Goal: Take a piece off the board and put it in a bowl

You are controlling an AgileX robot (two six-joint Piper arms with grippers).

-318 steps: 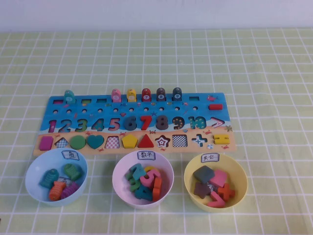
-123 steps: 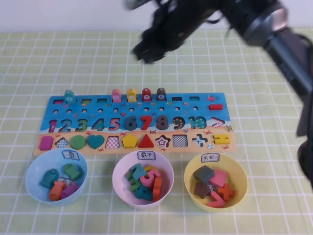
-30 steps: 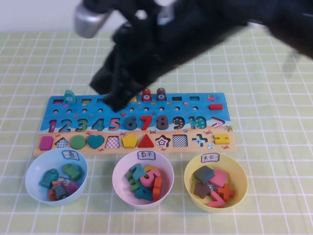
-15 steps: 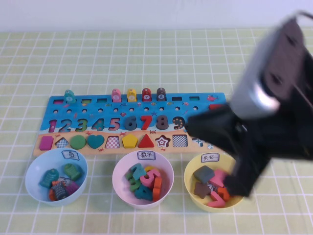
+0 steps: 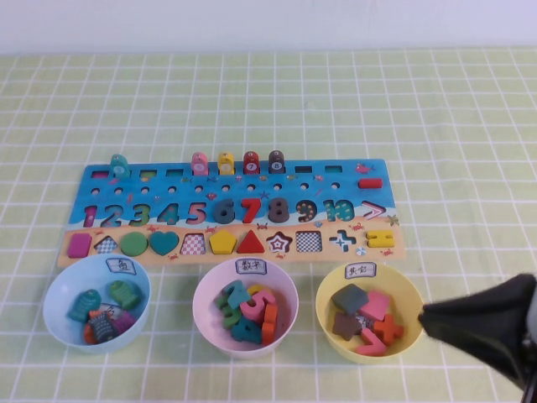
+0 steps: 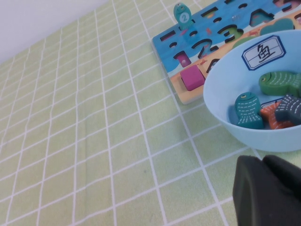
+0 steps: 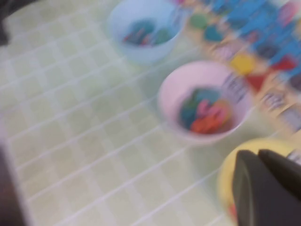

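Light blue bowl [image 5: 96,302] sits lower left of the high view. It holds the dark navy piece [image 5: 102,325] lying near its front wall, plus two teal-green fish, an orange one and a purple one. Pink bowl [image 5: 245,307] at lower centre is filled with number pieces. Yellow bowl [image 5: 369,312] to its right has a grey square, brown, pink and red shapes. All three bowls stand in a row just below the board [image 5: 231,211], which spans mid-frame with five upright pegs along its top edge.

Right gripper [image 5: 491,332] pokes in from the lower right corner, just beside the yellow bowl's rim; cannot tell if its claw is apart or together. Left gripper [image 6: 268,190] appears only in the wrist views, near the blue bowl's outer wall; claw state cannot be told either.

Upper part and far left of the checked tablecloth [image 5: 336,101] lie open.
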